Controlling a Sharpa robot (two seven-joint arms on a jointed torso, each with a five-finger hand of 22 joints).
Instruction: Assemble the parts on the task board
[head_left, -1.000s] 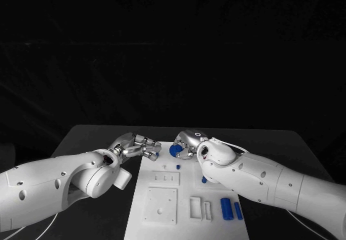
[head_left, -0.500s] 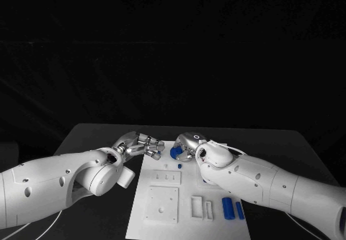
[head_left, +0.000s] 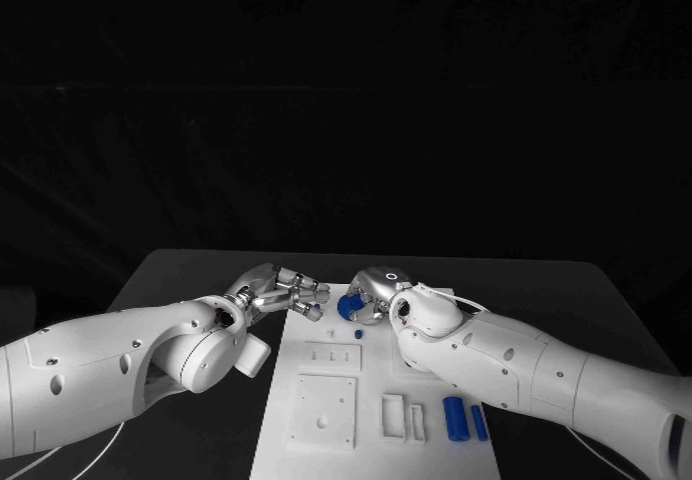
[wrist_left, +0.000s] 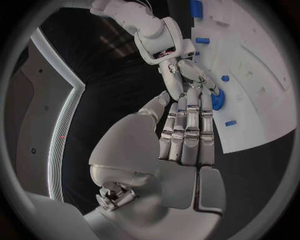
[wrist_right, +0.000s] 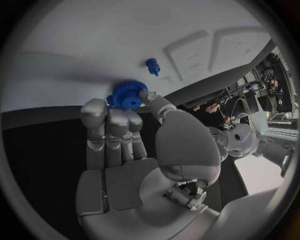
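At the near end of the white board (head_left: 335, 440), two blue bars (head_left: 453, 417) lie side by side, right of two narrow white blocks (head_left: 391, 415). A square white plate (head_left: 322, 408) sits left of those, a smaller plate with slots (head_left: 330, 356) just beyond it. Further up, a small blue peg (head_left: 356, 333) stands on the board; also seen from the right wrist (wrist_right: 152, 65). Right arm (head_left: 534, 375) crosses the board's right side and covers part of it. At the far end, right hand (head_left: 372, 291) holds a blue gear (head_left: 351, 305) between thumb and fingertips, at or just above the board's far edge; contact with the board can't be told. Right wrist view shows the gear (wrist_right: 127, 95) pinched at the fingertips. Left hand (head_left: 284, 291) is just left of the gear, fingers extended close together toward it, holding nothing; whether it touches the gear can't be told. Left wrist view: fingers (wrist_left: 189, 127) straight, gear (wrist_left: 217, 99) just beyond the tips. Black table (head_left: 188, 275) all around.
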